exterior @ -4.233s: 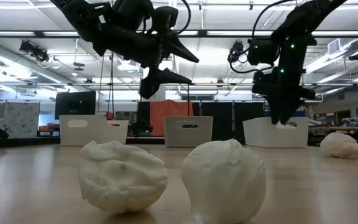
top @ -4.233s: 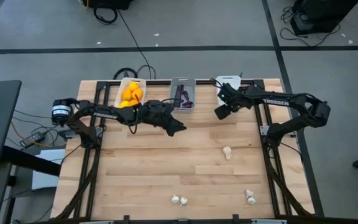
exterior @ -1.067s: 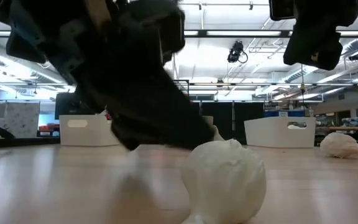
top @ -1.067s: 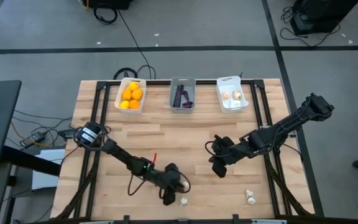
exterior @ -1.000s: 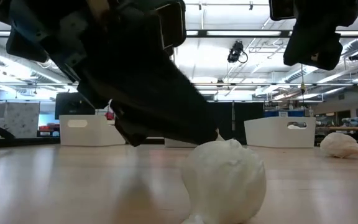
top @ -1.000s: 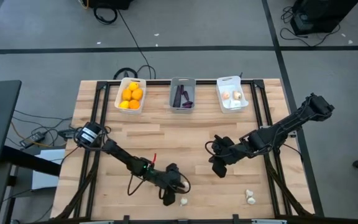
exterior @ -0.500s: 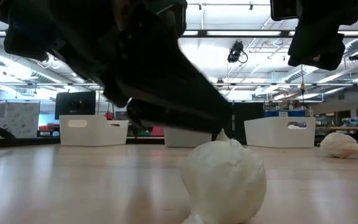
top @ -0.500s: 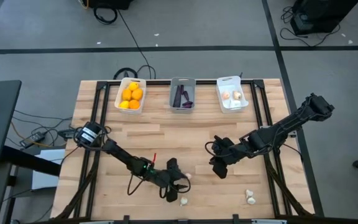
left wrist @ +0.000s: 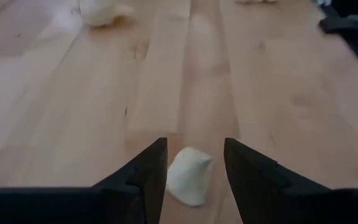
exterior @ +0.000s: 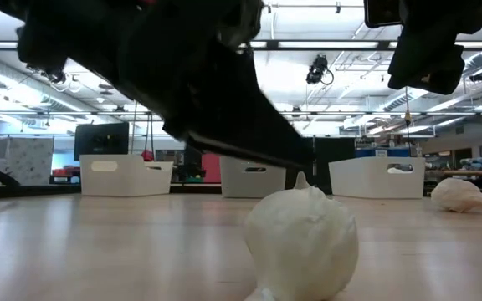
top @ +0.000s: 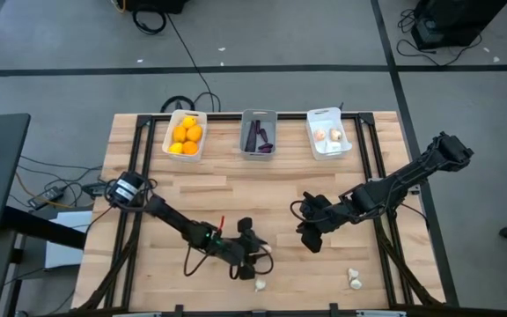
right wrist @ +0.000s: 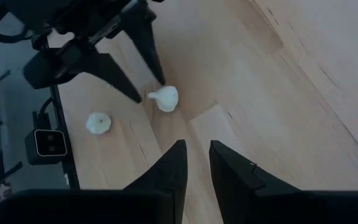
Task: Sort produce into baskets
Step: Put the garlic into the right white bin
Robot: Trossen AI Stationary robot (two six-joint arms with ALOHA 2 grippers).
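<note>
My left gripper (top: 258, 254) is near the table's front middle, closing on a small whitish garlic bulb (left wrist: 188, 176), which also shows in the high view (top: 266, 250) and the right wrist view (right wrist: 165, 98). My right gripper (top: 309, 239) hangs right of it, empty, its fingers (right wrist: 179, 162) almost together. A second bulb (top: 260, 284) lies on the table just nearer than my left gripper and fills the low view (exterior: 301, 242). Two more bulbs lie at the front right. The three bins stand along the far edge. My left gripper has the garlic bulb just beyond the free ends of its two fingers (left wrist: 157, 165), not held. The bulb touches neither finger. The fingers slant down from the table's left. The bulb sits past their ends, on the table.
The white bin (top: 183, 114) holds orange fruits, the grey bin (top: 259, 112) dark purple pieces, the other white bin (top: 324, 111) two bulbs. The bare wood between the bins and the grippers is open. The right arm reaches in from the table's right edge.
My left gripper has come down and toward the table's front, moving one bulb away from its place beside the second bulb. That bulb has gone from the left of the low view. The second bulb has stayed.
</note>
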